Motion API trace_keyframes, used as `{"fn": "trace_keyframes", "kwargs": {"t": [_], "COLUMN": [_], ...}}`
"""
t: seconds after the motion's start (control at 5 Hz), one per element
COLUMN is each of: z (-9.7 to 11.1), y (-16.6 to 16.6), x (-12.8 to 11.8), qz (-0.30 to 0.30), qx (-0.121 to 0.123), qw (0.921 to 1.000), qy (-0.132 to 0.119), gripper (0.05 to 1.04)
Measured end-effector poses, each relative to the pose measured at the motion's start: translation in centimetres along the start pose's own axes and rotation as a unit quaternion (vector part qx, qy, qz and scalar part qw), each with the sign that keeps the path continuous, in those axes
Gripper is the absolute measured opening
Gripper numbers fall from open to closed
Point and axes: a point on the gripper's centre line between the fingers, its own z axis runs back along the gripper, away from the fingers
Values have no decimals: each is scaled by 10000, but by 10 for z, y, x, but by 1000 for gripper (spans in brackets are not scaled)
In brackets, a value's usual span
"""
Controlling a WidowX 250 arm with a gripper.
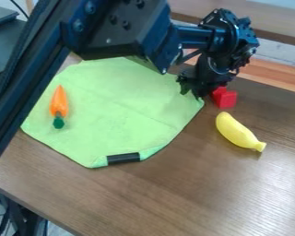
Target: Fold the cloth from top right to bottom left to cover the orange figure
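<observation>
The green cloth (113, 120) lies spread on the brown counter (174, 198), with the orange carrot (59, 102) on top of it towards 9 o'clock, its green end pointing to 6 o'clock, and a black patch (123, 158) at the cloth's 6 o'clock edge. The black end effector (193, 93) hangs down at the cloth's edge between 2 and 3 o'clock, and I cannot tell how far open it is or whether it has hold of the cloth. Just beside it at 3 o'clock sits a red block (224, 97), with a yellow banana (237, 132) near that block's 5 o'clock side
</observation>
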Motion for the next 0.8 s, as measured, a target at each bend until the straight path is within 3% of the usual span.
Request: {"fn": "trace_keyframes", "kwargs": {"t": [0.2, 0.4, 0.6, 0.8], "z": [-1, -6, -2, 5], "y": [0, 3, 9, 19], "x": [0, -7, -9, -7], "qz": [0, -75, -96, 17], "qx": [13, 28, -36, -131], "qw": [10000, 10000, 9999, 9998], "qy": [-19, -10, 22, 142], "gripper": [371, 157, 61, 50]}}
